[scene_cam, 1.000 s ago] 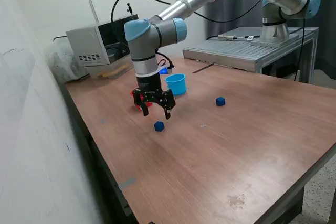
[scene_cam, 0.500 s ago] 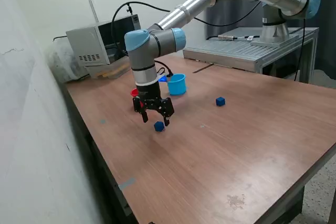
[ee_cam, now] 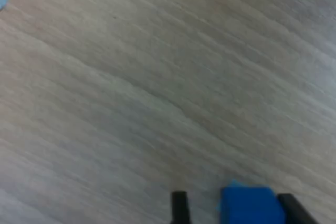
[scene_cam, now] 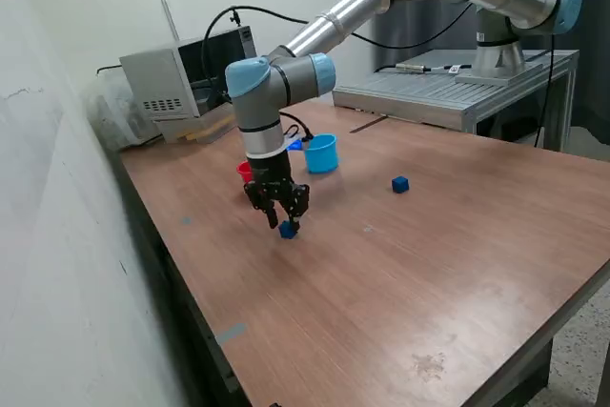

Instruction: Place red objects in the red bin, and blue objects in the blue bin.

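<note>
- A grey box [scene_cam: 176, 78] is seen at the back of the table on the exterior view's left, by the wall.
- A bit of the red cup [scene_cam: 245, 171] is seen behind the arm; most of it is hidden.
- The gripper [scene_cam: 285, 224] is held low over the wooden table [scene_cam: 410, 274], pointing straight down.
- A dark blue cube [scene_cam: 287, 229] is seen on the table between the two fingers. In the wrist view the cube [ee_cam: 251, 205] is right against one finger [ee_cam: 292, 208], and a gap is left to the other finger [ee_cam: 179, 207]. The jaws are partly open around the cube, and it is not squeezed on both sides.
- The light blue cup [scene_cam: 320, 152] is set upright just behind the arm, near the red cup.
- A second dark blue cube [scene_cam: 400, 184] is seen alone on the table, well apart toward the exterior view's right.
</note>
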Action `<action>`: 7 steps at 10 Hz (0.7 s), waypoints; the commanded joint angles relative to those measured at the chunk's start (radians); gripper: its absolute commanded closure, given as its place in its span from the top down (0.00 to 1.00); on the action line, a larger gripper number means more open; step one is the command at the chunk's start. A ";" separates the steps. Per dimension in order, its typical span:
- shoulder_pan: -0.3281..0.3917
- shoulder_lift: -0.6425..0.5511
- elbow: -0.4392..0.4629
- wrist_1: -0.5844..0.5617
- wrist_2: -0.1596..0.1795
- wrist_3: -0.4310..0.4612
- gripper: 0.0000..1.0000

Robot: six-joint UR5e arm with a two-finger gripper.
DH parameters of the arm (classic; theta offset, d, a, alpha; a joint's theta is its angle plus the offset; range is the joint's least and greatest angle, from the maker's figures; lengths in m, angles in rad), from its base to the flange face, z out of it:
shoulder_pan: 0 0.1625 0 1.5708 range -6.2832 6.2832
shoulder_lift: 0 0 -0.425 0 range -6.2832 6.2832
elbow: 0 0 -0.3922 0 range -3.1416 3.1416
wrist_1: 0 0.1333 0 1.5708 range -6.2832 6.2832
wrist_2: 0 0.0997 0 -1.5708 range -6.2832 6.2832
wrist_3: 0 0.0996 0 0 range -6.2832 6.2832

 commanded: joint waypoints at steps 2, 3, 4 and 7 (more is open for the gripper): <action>-0.001 -0.009 0.007 0.008 -0.007 -0.003 0.00; -0.013 -0.068 0.044 0.010 -0.005 -0.002 0.00; -0.020 -0.140 0.100 0.010 -0.007 -0.003 0.00; -0.062 -0.408 0.376 0.060 -0.050 0.003 0.00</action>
